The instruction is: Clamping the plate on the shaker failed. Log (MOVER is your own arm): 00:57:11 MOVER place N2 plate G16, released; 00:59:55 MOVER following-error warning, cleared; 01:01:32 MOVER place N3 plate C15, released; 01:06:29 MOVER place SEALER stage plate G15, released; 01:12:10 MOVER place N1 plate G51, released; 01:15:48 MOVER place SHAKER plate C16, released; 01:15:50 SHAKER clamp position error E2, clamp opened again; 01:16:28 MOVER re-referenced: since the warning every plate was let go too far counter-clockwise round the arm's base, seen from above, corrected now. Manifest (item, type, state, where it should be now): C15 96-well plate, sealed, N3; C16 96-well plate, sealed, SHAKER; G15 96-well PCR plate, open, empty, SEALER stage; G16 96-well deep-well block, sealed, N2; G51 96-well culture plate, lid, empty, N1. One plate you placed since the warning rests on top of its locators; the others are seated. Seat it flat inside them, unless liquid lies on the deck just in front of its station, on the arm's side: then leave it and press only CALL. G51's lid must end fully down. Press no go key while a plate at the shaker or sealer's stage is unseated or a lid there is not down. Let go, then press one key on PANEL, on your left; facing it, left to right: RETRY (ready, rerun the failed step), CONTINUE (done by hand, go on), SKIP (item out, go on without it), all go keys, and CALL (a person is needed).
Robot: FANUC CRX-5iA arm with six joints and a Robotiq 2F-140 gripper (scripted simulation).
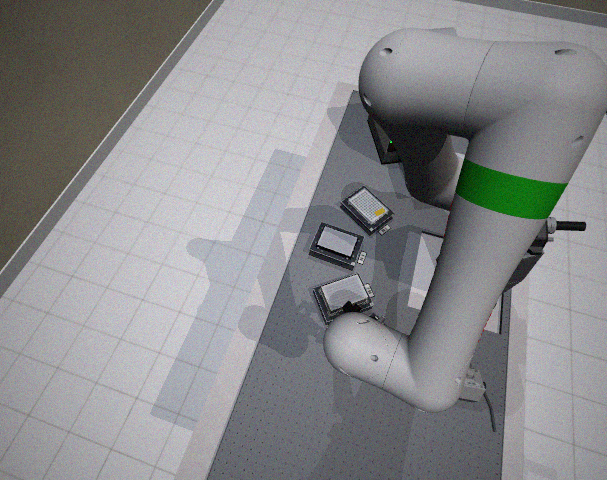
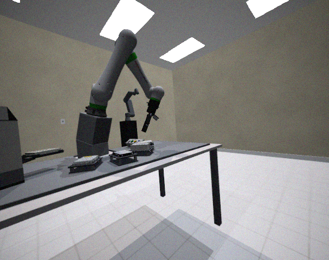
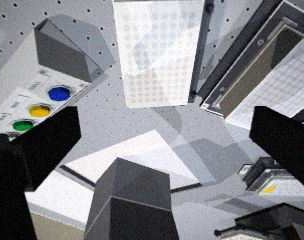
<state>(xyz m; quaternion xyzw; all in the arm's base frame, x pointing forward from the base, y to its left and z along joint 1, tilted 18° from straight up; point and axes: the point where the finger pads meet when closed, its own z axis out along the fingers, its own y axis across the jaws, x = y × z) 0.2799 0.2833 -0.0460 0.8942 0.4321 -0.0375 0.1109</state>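
A grey perforated bench [image 2: 186, 148] stands on a pale tiled floor between tan walls. 3 plate stations lie in a row along one long edge: a plate with a yellow mark [image 1: 366, 207], a sealed plate [image 1: 336, 243], and a third plate [image 1: 343, 294] nearest the gripper [image 2: 146, 125]. The gripper hangs above the bench, its fingers fully spread and holding nothing. The wrist view shows the panel [image 3: 27, 107] with blue, yellow and green keys. I cannot tell which plate is unseated.

Chunky, smooth off-white six-joint arm [image 1: 479, 268] with rounded elbows, bright green bands [image 1: 509, 195] near the joints, small dark screw holes, a matte black two-finger gripper [image 2: 145, 126], grey block pedestal [image 2: 92, 134].
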